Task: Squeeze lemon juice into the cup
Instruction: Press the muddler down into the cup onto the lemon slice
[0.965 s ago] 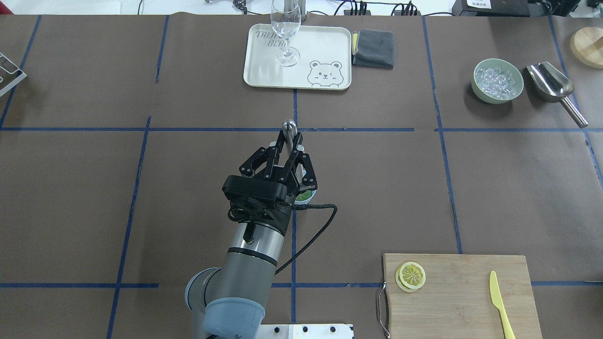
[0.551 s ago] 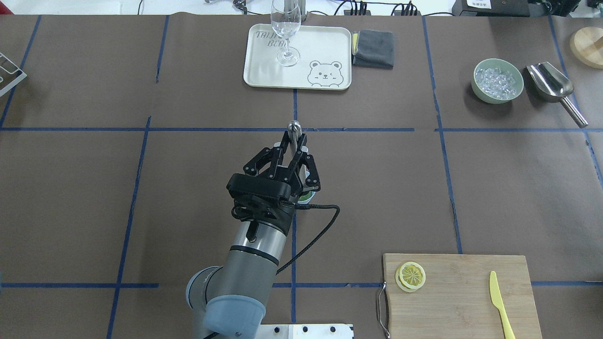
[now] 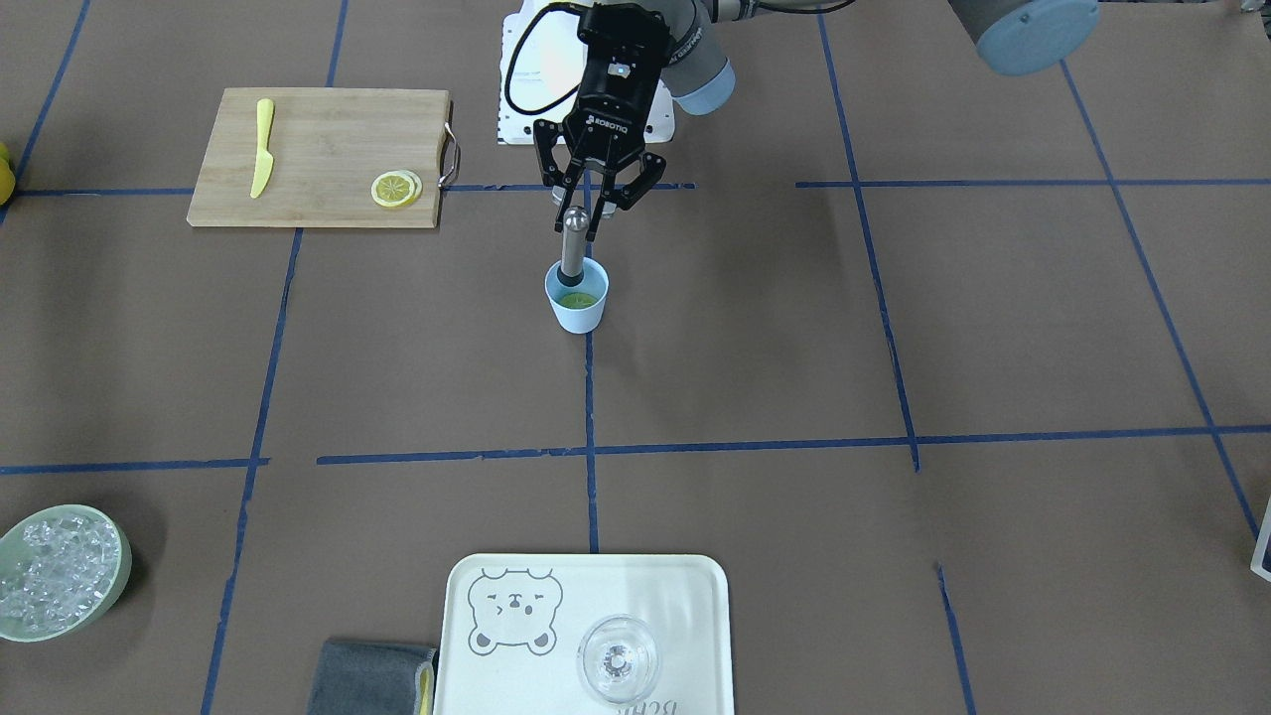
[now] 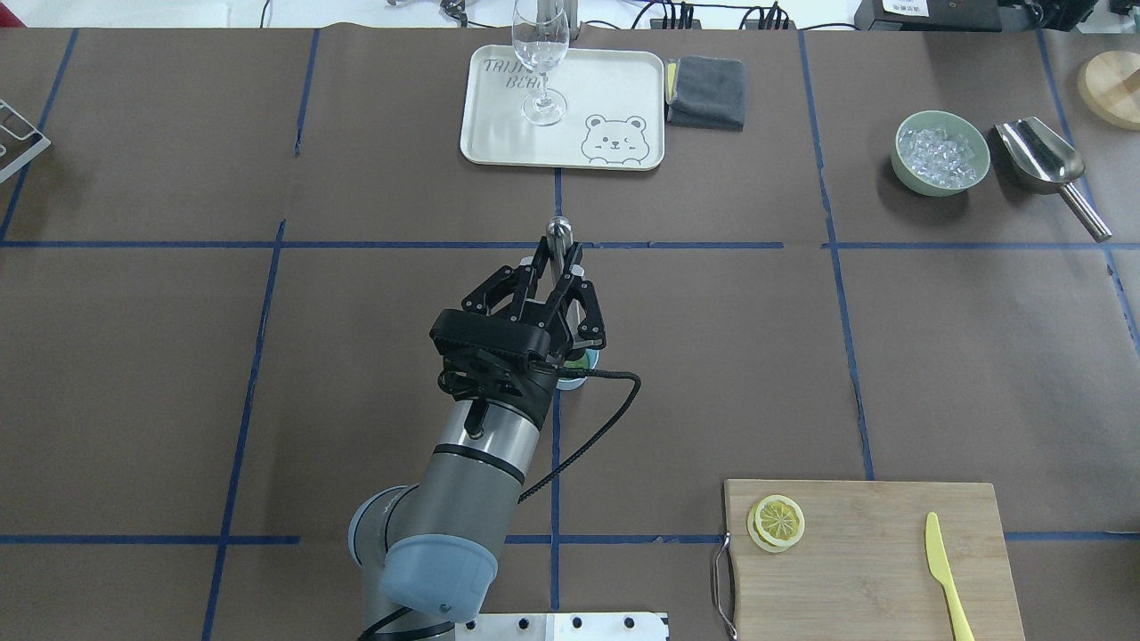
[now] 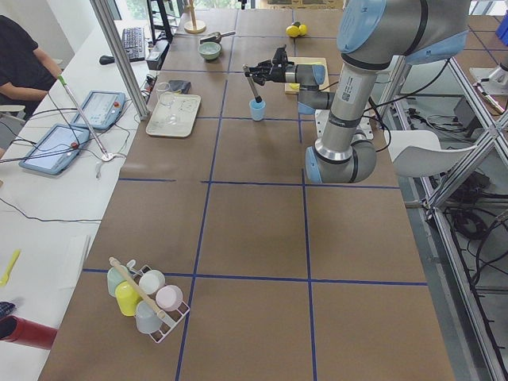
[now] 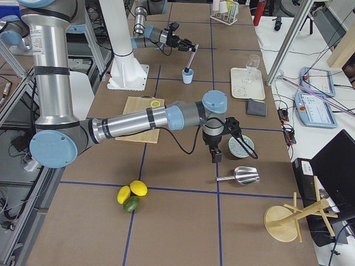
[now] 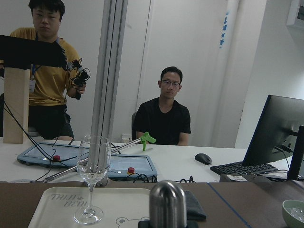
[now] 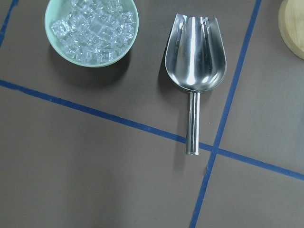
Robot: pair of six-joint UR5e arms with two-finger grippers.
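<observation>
My left gripper [image 4: 554, 263] is shut on a steel muddler [image 4: 558, 233], whose lower end stands in the pale-blue cup [image 3: 577, 310] at the table's middle. Something yellow-green [image 3: 577, 298] lies in the cup's bottom. In the overhead view the cup [image 4: 581, 363] is mostly hidden under the gripper. A lemon slice [image 4: 777, 522] lies on another at the left end of the wooden cutting board [image 4: 873, 561], and also shows in the front-facing view [image 3: 396, 189]. My right gripper [image 6: 216, 155] hangs above the table beside the ice bowl; it is open.
A yellow knife [image 4: 944, 570] lies on the board. A cream tray [image 4: 623, 89] with a clear glass [image 4: 541, 53] and a grey cloth [image 4: 708, 92] are at the far edge. A pale-green ice bowl [image 4: 942, 189] and steel scoop [image 4: 1042, 156] are at the far right.
My left gripper has barely moved and still holds the muddler in the cup.
</observation>
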